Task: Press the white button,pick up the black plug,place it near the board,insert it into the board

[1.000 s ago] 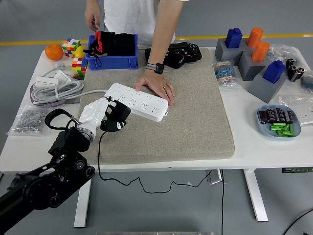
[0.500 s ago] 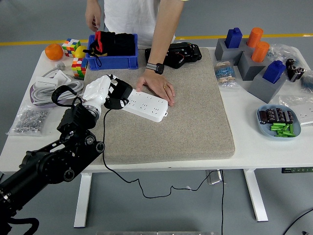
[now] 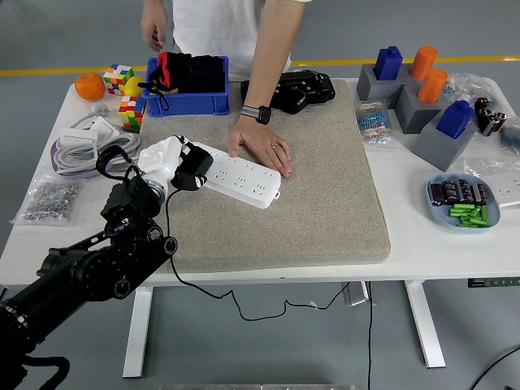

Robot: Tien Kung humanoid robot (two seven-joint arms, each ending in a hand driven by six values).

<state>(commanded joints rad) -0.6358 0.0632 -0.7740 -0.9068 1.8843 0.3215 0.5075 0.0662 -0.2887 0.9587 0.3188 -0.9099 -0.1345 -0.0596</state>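
Left hand (image 3: pixel 166 166) closed around the black plug (image 3: pixel 192 168), held at the left end of the white board (image 3: pixel 240 174); plug judged light, rigid, best gripped by its body.

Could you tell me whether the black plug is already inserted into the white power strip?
Cannot tell. The left hand holds the black plug at the power strip's left end, hiding its prongs.

A white power strip (image 3: pixel 240 175) lies on a grey-beige mat (image 3: pixel 309 187) over a white bench (image 3: pixel 455 244). The left hand (image 3: pixel 166 165) is white, its plug (image 3: pixel 195 166) black. Blue bin (image 3: pixel 188 101), orange fruit (image 3: pixel 89 85), multicoloured cubes (image 3: pixel 119 78).
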